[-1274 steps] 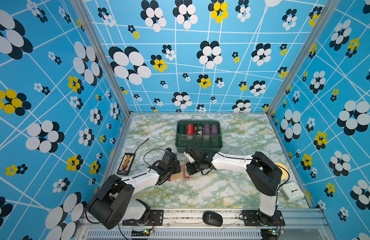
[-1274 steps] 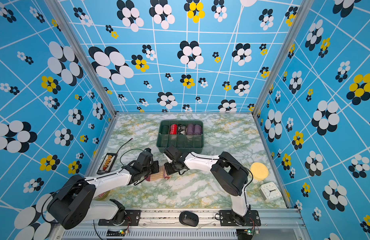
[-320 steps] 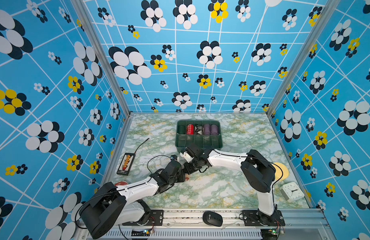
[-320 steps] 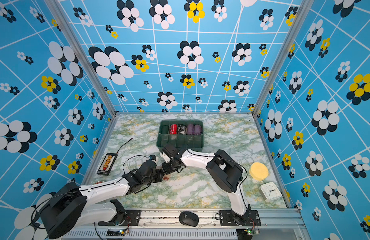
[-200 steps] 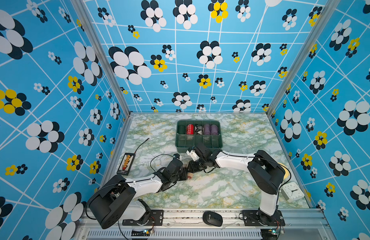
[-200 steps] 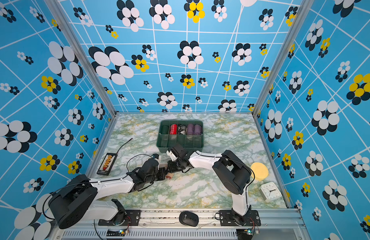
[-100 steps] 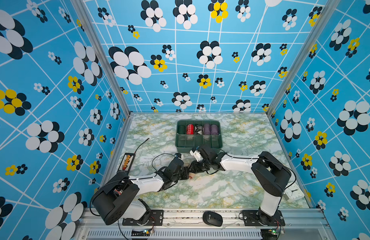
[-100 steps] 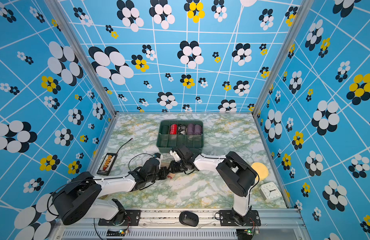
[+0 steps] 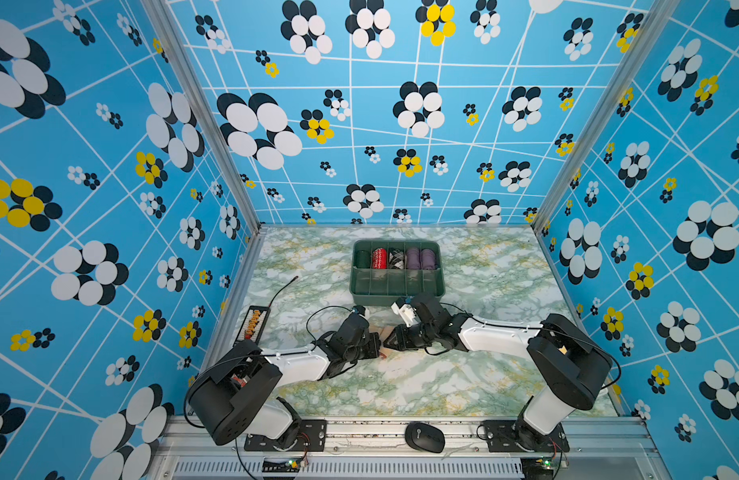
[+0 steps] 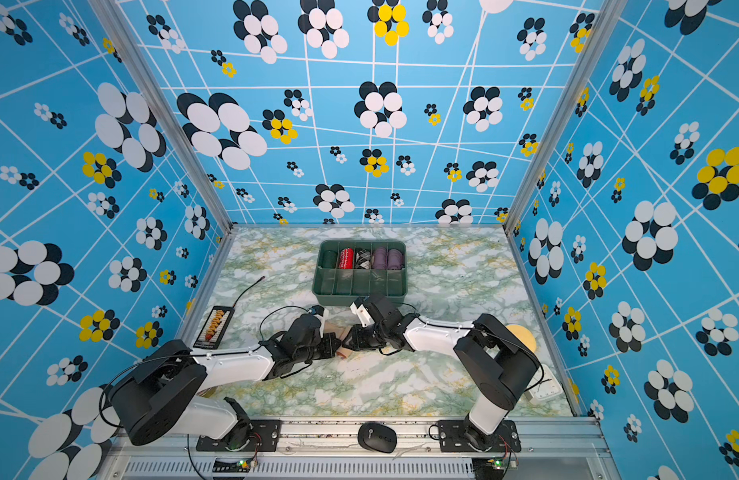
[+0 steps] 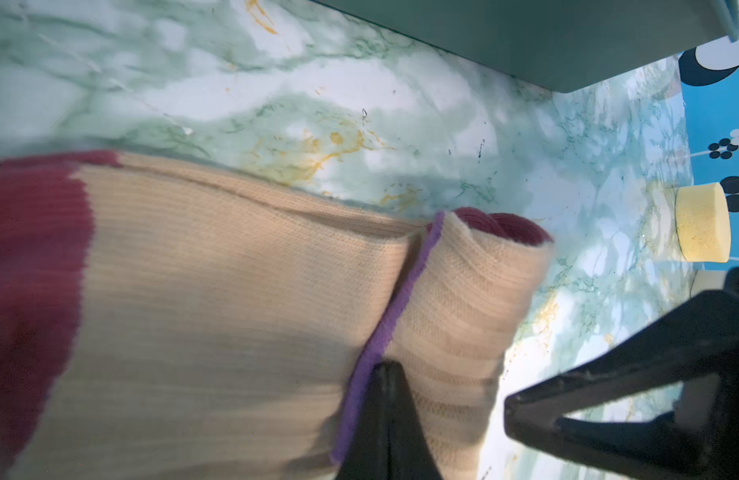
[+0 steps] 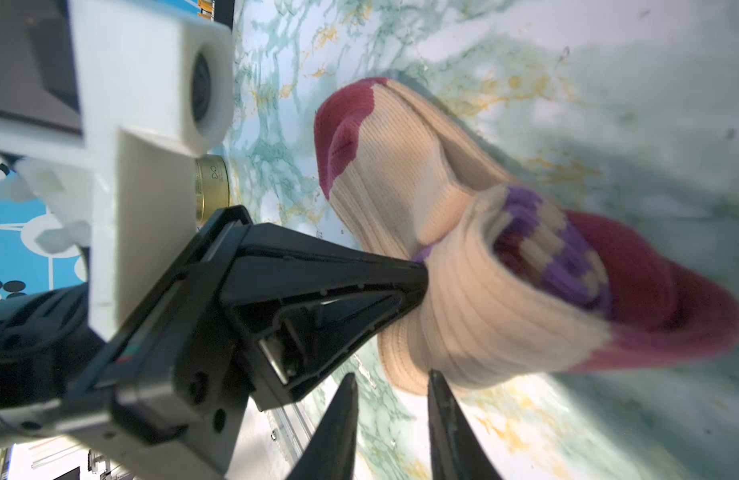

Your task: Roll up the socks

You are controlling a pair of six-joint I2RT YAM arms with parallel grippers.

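The socks [image 11: 243, 291] are tan and ribbed with maroon ends, and lie flat on the marble table. Their cuff end [image 12: 505, 286], with purple stripes, is curled into a partial roll. In both top views only a tan patch of the socks [image 9: 381, 333] [image 10: 336, 329] shows between the two grippers. My left gripper [image 11: 386, 368] is shut, its tip pressed into the fold where the roll meets the flat part. My right gripper [image 12: 392, 380] sits just beside the rolled end. Its jaws are a little apart with nothing between them.
Just behind the grippers stands a green divided bin [image 9: 396, 296] holding a red roll [image 9: 379, 257] and purple rolls [image 9: 419, 258]. A black abacus [image 9: 253, 328] lies at the left. A yellow sponge [image 10: 521, 334] and a clock [image 10: 544, 388] are at the right. A mouse [image 9: 424, 437] rests on the front rail.
My right gripper's jaws have parted slightly beside the roll. My left gripper stays shut at the fold. Both arms have shifted only a little.
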